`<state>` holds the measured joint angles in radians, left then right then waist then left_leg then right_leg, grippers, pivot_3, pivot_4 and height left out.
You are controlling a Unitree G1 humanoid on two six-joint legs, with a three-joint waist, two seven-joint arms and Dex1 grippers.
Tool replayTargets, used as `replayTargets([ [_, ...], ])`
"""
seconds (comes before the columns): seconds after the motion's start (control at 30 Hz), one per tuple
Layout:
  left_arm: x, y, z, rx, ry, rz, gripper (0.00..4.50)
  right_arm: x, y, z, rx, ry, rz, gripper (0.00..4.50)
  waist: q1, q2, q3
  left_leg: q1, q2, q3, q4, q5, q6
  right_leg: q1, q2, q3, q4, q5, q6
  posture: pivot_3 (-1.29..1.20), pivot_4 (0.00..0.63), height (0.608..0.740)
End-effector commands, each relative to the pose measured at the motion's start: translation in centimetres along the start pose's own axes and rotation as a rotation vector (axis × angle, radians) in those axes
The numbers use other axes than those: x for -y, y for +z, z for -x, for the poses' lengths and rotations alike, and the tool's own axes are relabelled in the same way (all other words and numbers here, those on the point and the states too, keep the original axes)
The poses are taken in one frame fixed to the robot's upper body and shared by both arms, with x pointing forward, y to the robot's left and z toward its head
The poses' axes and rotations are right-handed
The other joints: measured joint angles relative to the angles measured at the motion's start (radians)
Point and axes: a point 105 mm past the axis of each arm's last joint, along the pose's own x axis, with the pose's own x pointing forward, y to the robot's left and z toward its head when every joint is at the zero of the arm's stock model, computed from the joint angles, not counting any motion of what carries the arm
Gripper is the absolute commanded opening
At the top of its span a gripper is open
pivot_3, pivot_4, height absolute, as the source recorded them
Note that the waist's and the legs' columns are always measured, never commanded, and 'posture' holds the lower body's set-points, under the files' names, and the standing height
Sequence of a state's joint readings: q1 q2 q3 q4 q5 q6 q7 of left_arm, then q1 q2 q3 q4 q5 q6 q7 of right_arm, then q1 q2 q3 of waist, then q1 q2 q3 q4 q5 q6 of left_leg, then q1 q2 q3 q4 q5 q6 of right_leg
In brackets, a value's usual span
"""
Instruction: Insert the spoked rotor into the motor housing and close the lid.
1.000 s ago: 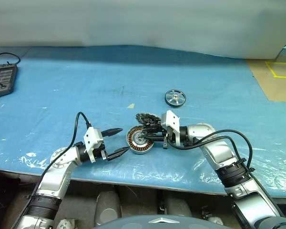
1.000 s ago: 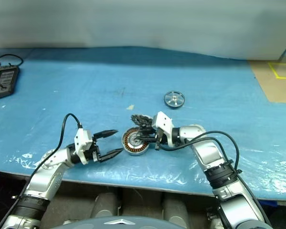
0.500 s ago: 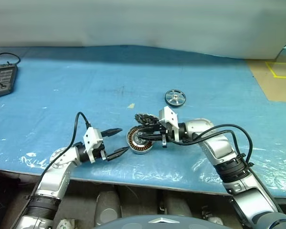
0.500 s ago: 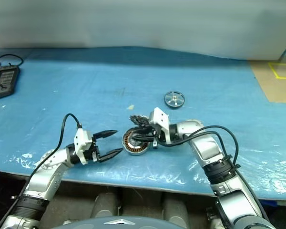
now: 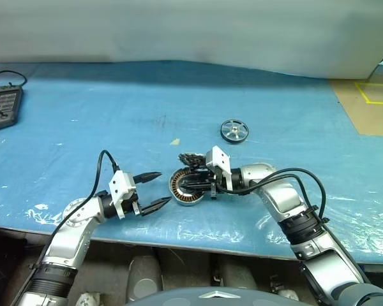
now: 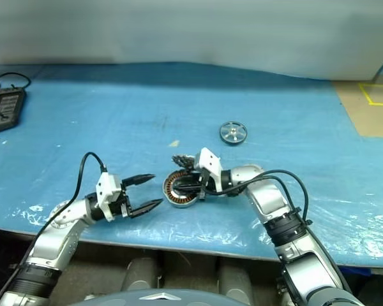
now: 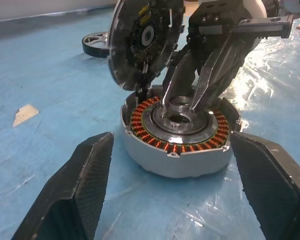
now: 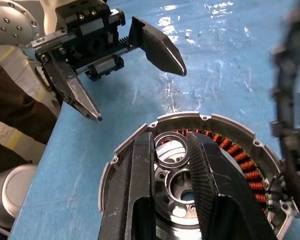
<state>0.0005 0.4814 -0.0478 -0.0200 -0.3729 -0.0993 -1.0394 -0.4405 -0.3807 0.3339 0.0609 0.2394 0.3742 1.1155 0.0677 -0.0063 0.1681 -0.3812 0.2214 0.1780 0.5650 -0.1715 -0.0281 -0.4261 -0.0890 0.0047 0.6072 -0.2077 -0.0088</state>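
The right pincer (image 5: 193, 185) has crept a little leftward over the past second and tipped further down onto the motor housing (image 5: 186, 187), which has stayed where it was near the tabletop's (image 5: 83, 127) front edge, roughly midway along it. Its fingers (image 8: 140, 165) now pinch a small silver ring (image 8: 170, 151) at the housing's centre hub. The left pincer (image 5: 150, 190) has not moved; it stands spread wide, just beside the housing and apart from it.

This looks like fiddling at the hub rather than insertion, so the task seems early: the spoked rotor (image 5: 234, 131) still lies flat, well apart toward the far side.

The housing lies flat with its open face and copper windings upward, so its axis runs vertically; being round, it has no long axis across the tabletop. The dark toothed lid (image 7: 142, 40) stands tilted up at the housing's far edge, open.
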Motion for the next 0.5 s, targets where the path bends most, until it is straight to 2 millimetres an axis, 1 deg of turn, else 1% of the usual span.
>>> replayTargets([
  [0.03, -0.4, 0.5, 0.4, 0.019, 0.011, -0.025, 3.89, -0.1, 0.7, 0.1, 0.015, 0.014, 0.038, 0.56, 0.0, 0.0, 0.0, 0.0, 0.0, 0.0, 0.0, 0.0, 0.0, 0.0, 0.0, 0.0, 0.0, 0.0, 0.0, 0.0, 0.15, 0.74],
  [0.27, -0.2, -0.4, 0.6, 0.012, 0.0, -0.021, 3.89, 0.1, 0.4, 0.3, 0.003, 0.0, 0.041, 0.56, 0.0, 0.0, 0.0, 0.0, 0.0, 0.0, 0.0, 0.0, 0.0, 0.0, 0.0, 0.0, 0.0, 0.0, 0.0, 0.0, 0.15, 0.74],
  [0.5, -0.3, -0.7, 0.6, 0.011, -0.003, -0.026, 3.89, 0.3, 0.1, 0.4, -0.002, -0.013, 0.036, 0.56, 0.001, 0.0, 0.0, 0.0, 0.0, 0.0, 0.0, 0.0, 0.0, 0.0, 0.0, 0.0, 0.0, 0.0, 0.0, 0.0, 0.15, 0.74],
])
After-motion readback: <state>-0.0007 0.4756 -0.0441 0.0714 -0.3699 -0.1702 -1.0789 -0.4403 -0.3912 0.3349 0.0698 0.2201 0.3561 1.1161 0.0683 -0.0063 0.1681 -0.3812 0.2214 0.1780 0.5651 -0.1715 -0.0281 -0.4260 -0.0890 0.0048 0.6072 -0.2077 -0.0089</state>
